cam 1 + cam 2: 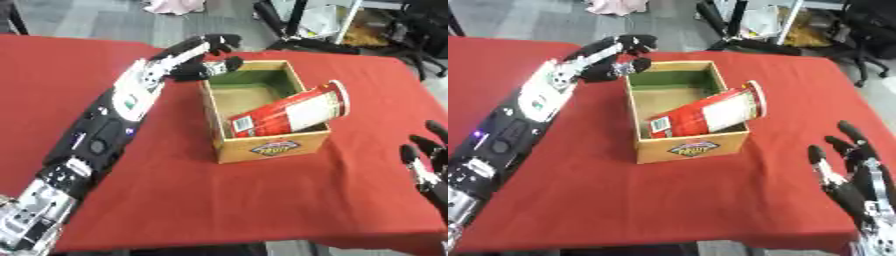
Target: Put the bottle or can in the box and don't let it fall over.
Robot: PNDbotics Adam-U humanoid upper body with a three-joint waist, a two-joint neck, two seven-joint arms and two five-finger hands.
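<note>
1 red can [293,111] | 1 cardboard box [271,148] | 2 robot hands: left hand [206,55], right hand [855,182] | possibly nothing else in box

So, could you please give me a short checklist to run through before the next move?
1. Can inside box: ok, one end is in.
2. Can upright: not ok, it leans over the box's right rim.
3. Left hand off the can: ok, at the box's far left corner.
4. Right hand clear: ok, open at the lower right.
5. Box flat on the table: ok.
</note>
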